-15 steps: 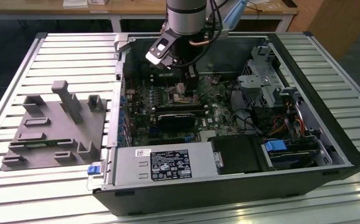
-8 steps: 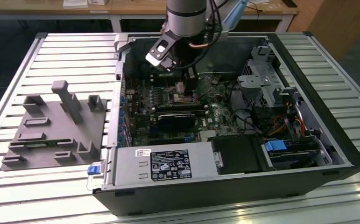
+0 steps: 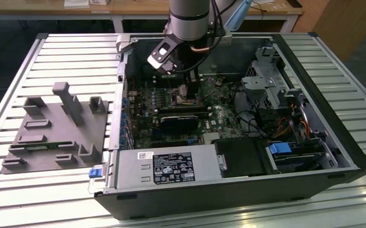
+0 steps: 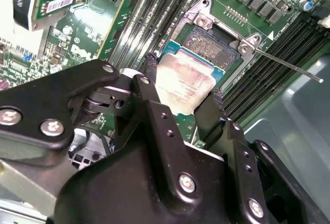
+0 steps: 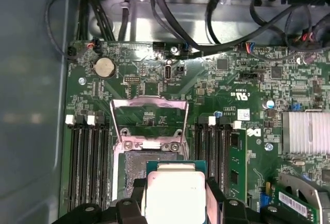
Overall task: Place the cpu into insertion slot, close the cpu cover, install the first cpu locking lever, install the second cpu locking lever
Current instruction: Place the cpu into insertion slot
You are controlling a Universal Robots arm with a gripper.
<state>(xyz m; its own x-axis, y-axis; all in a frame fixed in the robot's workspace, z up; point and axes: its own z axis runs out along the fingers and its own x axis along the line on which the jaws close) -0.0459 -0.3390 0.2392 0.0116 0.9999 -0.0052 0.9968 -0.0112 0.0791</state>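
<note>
I see my 1 robot arm (image 3: 189,19) reaching down into an open computer case (image 3: 233,194) that rests on a slatted metal desk (image 3: 341,52). In the exterior view the pincer (image 3: 186,92) hangs low over the green circuit board (image 3: 227,116), near the middle of the case. A grey power supply box (image 3: 164,166) sits along the case's near edge, and a grey plastic holder (image 3: 56,128) lies on the desk toward the exterior view's left. In both wrist views the pincer (image 4: 184,80) is closed on the chip (image 5: 175,193), a small square plate with a dull silver top, its 2 black fingers (image 4: 149,74) pressing on opposite edges. The chip is held flat just over the socket (image 5: 133,165) and hides the part of it nearest the pincer; I cannot tell whether chip and socket touch. The cover (image 5: 149,102), a thin silvery frame with a square window, is flipped open and stands up from the socket edge away from the pincer. In the second wrist view a thin metal lever (image 4: 289,68) juts out from a corner of the socket, passing over black memory slots (image 4: 268,85). In the first wrist view such slots run along both sides of the socket.
</note>
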